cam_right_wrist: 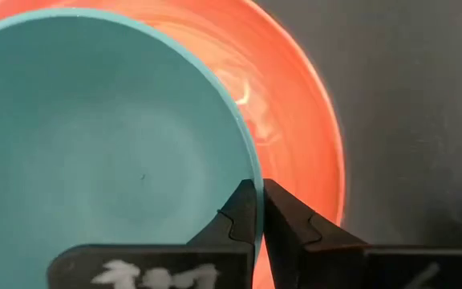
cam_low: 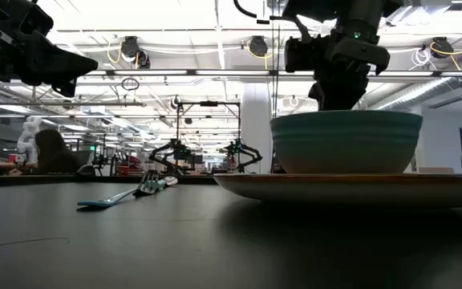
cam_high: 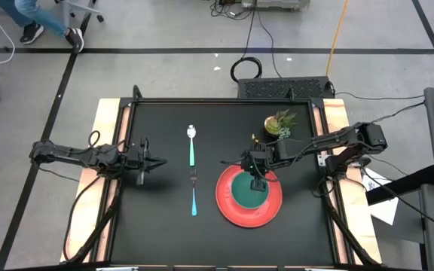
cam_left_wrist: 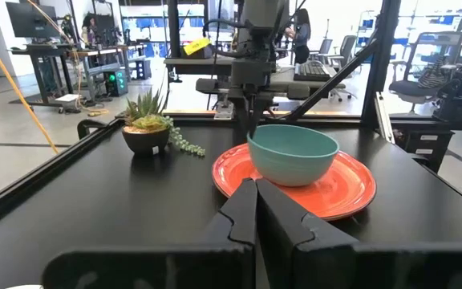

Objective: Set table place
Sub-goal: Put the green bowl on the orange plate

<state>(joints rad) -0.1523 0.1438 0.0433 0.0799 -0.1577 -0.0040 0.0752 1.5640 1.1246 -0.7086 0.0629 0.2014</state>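
The red plate (cam_high: 274, 211) lies flat on the black table (cam_high: 164, 241), right of centre. The teal bowl (cam_high: 246, 195) stands upright on the plate (cam_low: 359, 186). My right gripper (cam_high: 258, 183) stands over the bowl's far-right edge, shut on its rim. The teal-handled spoon (cam_high: 191, 144) and fork (cam_high: 194, 194) lie flat in a line left of the plate, the spoon farther back. My left gripper (cam_high: 157, 160) is shut and empty near the table's left side, pointing toward the plate. My right gripper pinches the bowl's rim (cam_right_wrist: 252, 170) on its far-right part, one finger inside the bowl and one outside. The fingers (cam_right_wrist: 239, 210) come from above, pointing down. The bowl (cam_low: 343, 140) stands upright with its base on the plate.
A small green potted plant (cam_high: 279, 125) stands behind the plate near the table's far right. Pale wood strips (cam_high: 108, 120) run along both short sides. Bare black tabletop lies in front of the cutlery and between it and my left gripper.
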